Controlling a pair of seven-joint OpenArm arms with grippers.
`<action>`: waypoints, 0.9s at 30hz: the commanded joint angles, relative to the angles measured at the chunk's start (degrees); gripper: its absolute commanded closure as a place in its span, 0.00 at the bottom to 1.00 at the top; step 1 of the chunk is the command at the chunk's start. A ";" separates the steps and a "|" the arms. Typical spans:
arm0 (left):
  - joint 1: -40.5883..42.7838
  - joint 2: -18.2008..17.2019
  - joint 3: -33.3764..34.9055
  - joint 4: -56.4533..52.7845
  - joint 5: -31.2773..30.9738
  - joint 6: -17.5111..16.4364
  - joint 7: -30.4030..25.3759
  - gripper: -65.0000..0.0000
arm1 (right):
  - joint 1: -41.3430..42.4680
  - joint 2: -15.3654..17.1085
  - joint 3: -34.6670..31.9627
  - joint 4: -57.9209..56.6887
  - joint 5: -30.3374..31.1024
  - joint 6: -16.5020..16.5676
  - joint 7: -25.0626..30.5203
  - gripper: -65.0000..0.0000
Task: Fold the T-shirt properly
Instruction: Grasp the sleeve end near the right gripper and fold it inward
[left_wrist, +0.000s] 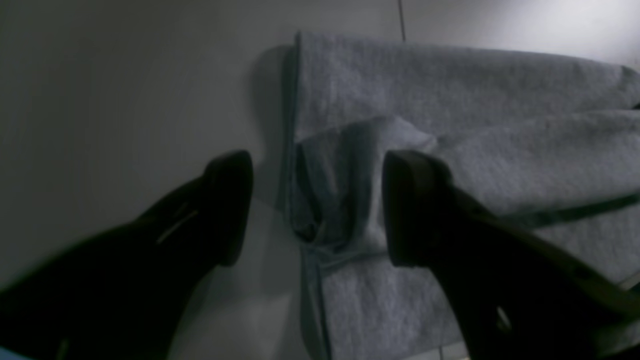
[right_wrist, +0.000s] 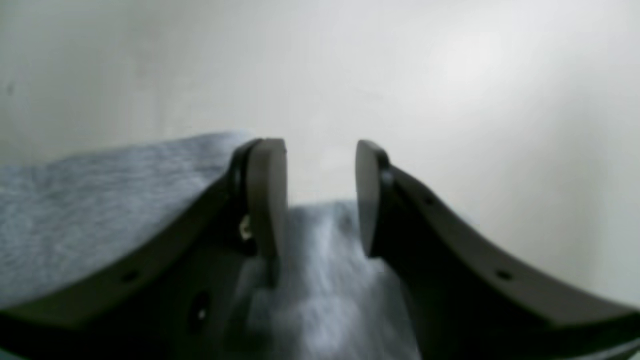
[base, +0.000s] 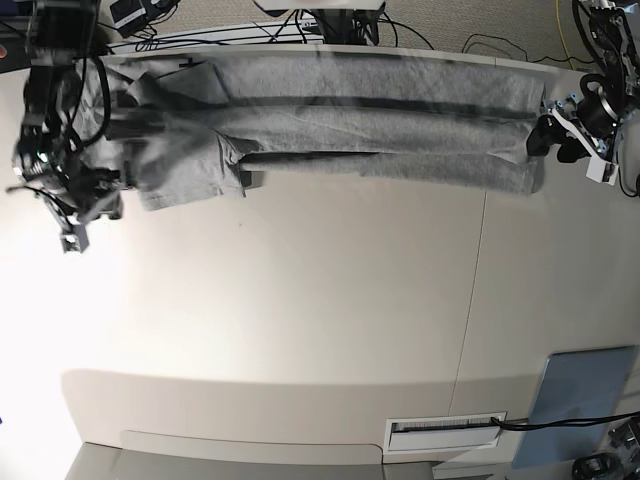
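T-shirt (base: 330, 125) lies as a long narrow band along the far edge of the white table (base: 300, 300), folded lengthwise, long axis running straight from one arm to the other. One short sleeve sticks out toward the near side, close to the right arm's end.

Left gripper (left_wrist: 317, 207): jaws wide apart, nothing held. Hangs right at the band's end edge; a puckered bunch of cloth sits between and just ahead of the fingertips, one finger (left_wrist: 415, 210) over the fabric, the other over bare table. The rest of the garment stretches away from this gripper along its axis.

Right gripper (right_wrist: 321, 200): jaws parted, nothing clamped. Grey cloth lies below and behind the fingertips, bare table ahead, so it sits over the opposite end of the band, pointing off the shirt.

Judgement: each arm is nearest its own end, neither nearer the middle. A next fold would likely bring one end along the long axis toward the other; the protruding sleeve on the right arm's side may need tucking first.
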 joint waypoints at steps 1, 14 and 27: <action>-0.17 -1.20 -0.52 0.90 -0.83 -0.20 -1.07 0.37 | 1.84 1.07 -1.11 -0.83 0.39 0.04 0.20 0.65; -0.17 -1.20 -0.52 0.90 -0.81 -0.17 -1.07 0.37 | 4.83 1.11 -10.91 -6.69 1.03 3.98 -2.71 1.00; -0.15 -0.87 -0.52 0.90 -0.79 -0.15 -1.09 0.37 | -12.70 1.55 -8.76 31.80 -8.50 3.17 -2.40 1.00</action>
